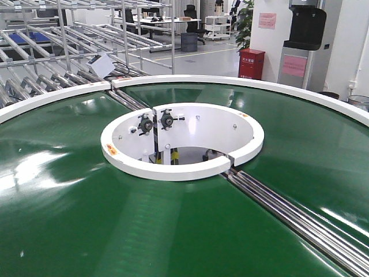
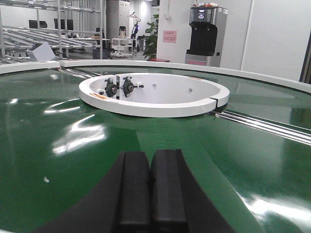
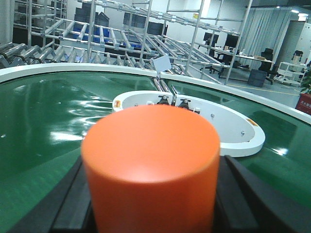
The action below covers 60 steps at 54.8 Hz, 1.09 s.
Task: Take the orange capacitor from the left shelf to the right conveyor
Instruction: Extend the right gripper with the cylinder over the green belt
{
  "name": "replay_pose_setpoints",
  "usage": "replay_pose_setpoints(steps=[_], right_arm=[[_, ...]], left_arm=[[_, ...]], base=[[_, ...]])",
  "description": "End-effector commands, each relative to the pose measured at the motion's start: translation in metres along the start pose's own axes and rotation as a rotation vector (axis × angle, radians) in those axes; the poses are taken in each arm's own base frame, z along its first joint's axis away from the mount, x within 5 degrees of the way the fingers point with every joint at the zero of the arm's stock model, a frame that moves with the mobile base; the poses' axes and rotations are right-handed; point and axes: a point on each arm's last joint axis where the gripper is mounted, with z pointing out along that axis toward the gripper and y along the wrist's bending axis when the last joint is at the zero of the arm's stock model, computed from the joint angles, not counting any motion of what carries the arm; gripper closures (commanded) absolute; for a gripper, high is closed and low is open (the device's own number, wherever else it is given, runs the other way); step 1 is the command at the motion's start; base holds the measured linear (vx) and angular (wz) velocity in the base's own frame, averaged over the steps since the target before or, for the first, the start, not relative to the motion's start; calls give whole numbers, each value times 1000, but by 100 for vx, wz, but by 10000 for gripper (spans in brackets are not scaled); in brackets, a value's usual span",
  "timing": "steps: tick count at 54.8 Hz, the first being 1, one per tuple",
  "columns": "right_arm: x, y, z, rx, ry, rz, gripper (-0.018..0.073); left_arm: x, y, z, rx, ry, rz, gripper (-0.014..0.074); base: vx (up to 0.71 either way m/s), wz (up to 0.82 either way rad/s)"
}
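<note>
No wording is sharp enough to read. Several things carry print, all placed here by the white hub [image 1: 173, 170] of the conveyor [image 1: 69, 219]. A red box [image 1: 251, 63] stands on the floor beyond the hub, to its right, with white characters on its front that are too small to make out. A pink notice [image 1: 267, 21] hangs high on the wall behind the hub. A second pink notice [image 1: 294, 66] is fixed to the front of a machine [image 1: 305, 26] further right. Small orange stickers [image 1: 111, 150] sit on the hub's top rim, and their marks are illegible.
</note>
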Motion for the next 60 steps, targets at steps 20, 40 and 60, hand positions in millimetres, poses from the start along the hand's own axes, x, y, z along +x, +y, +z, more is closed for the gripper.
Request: replay_pose_setpoints(steps=[20,40,60], right_arm=[[-17,-4,-2,28,-105,-11,567],[-17,-4,-2,26,-107,6,567],[-25,-6,3,39,-187,78,567]], left_arm=[[-18,-2,-2,17,-114,-11,603],[-18,-2,-2,17,-114,-11,603],[-18,-2,-2,17,-114,-11,603]], base=[[12,1],[0,0],[0,0]])
